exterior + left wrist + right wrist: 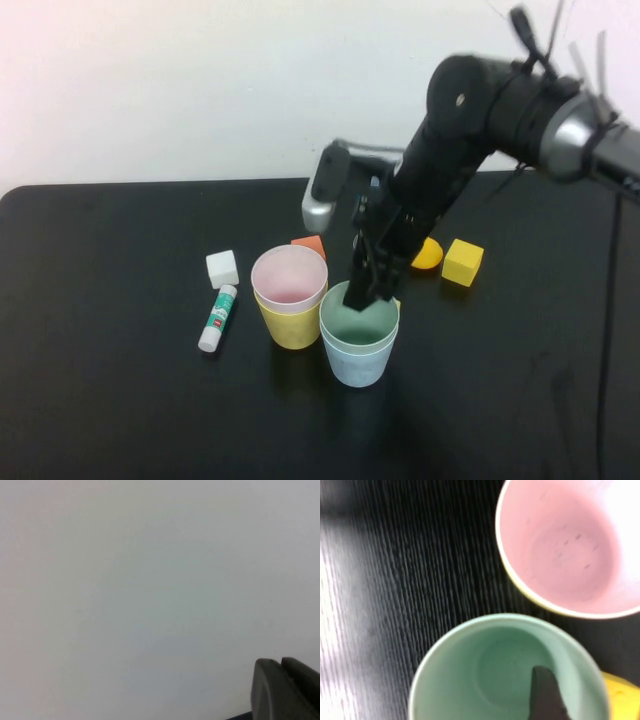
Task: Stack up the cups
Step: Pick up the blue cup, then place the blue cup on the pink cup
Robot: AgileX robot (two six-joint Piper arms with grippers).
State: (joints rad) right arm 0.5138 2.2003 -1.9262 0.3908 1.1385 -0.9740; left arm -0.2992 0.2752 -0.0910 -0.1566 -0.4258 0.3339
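Note:
A pink cup (290,278) sits nested inside a yellow cup (291,325) near the table's middle. Just right of them, a pale green cup (358,322) is nested in a light blue cup (356,365). My right gripper (366,290) reaches down over the green cup's far rim and is open. One dark finger (546,695) hangs inside the green cup (490,670), apart from its wall; the other finger is hidden. The pink cup (565,550) shows beside it. My left gripper (280,664) is out of the high view, shut and empty, facing a blank white wall.
A white block (222,268) and a glue stick (218,318) lie left of the cups. An orange block (310,245) sits behind the pink cup. An orange-yellow half-disc (428,255) and a yellow cube (462,262) lie behind and to the right.

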